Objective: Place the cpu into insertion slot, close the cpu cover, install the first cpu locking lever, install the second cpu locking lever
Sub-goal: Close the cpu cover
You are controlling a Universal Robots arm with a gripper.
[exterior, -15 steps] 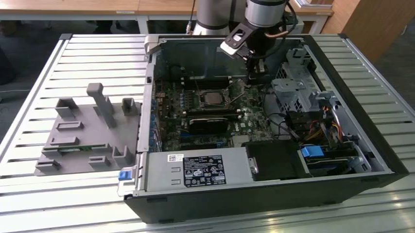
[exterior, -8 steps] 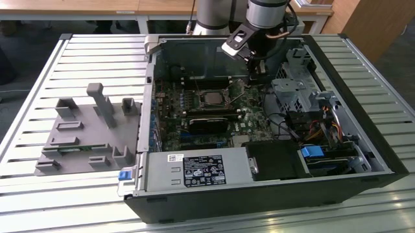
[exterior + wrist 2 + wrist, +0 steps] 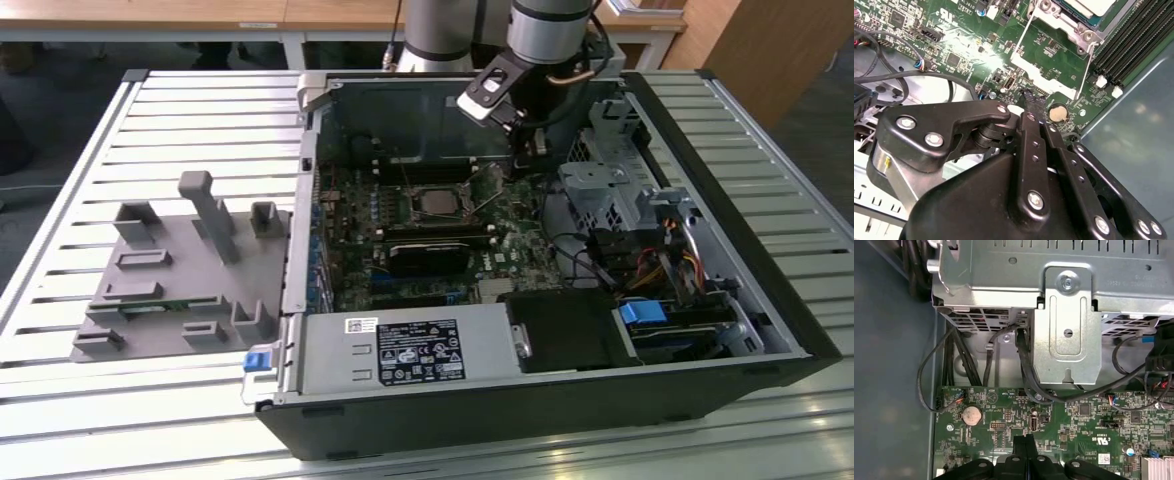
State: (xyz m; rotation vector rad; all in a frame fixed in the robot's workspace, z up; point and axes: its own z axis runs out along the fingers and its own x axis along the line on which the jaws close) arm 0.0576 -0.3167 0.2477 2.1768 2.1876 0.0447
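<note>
Desk, slatted metal, carries an open computer case.
Motherboard, green, lines the case floor.
Claw, black, fingers pressed together with nothing between them. It hangs low over the board near a coin battery, beside the slot.
Cover, silvery frame, swung open off the cpu, which sits in the slot.
Wire levers, thin, flank the cover; whether they are latched cannot be told.
Handling note: judged a cover-closing step. Press the closed tips on the open cover's free end, swing it down, and keep off the cpu.
</note>
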